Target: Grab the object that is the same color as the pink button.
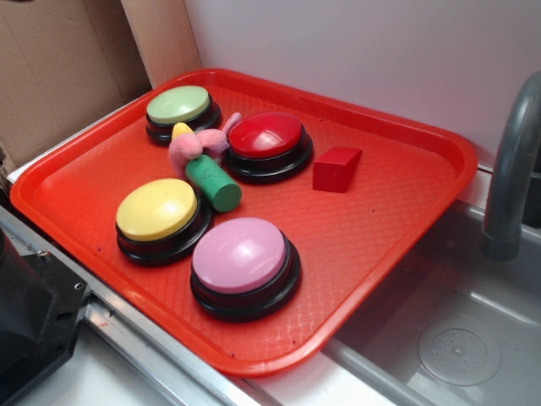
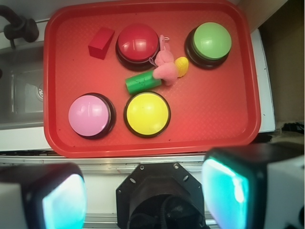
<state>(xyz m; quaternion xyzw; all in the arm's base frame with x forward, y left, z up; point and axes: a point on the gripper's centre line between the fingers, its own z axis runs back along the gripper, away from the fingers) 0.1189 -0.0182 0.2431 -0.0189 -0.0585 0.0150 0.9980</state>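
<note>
pink plush toy [image 2: 166, 67] untouched, fingers [image 2: 62, 200] apart, high above tray [image 2: 209, 119]

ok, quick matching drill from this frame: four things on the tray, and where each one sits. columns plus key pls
Things:
1. pink button
2. green button
3. red block
4. plush toy

Places (exterior view):
A. back left corner area of the tray
B. right of the red button, standing alone
C. near front edge, right of the yellow button
D. between two buttons, against the green cylinder

Pairs: 1-C, 2-A, 3-B, 4-D
</note>
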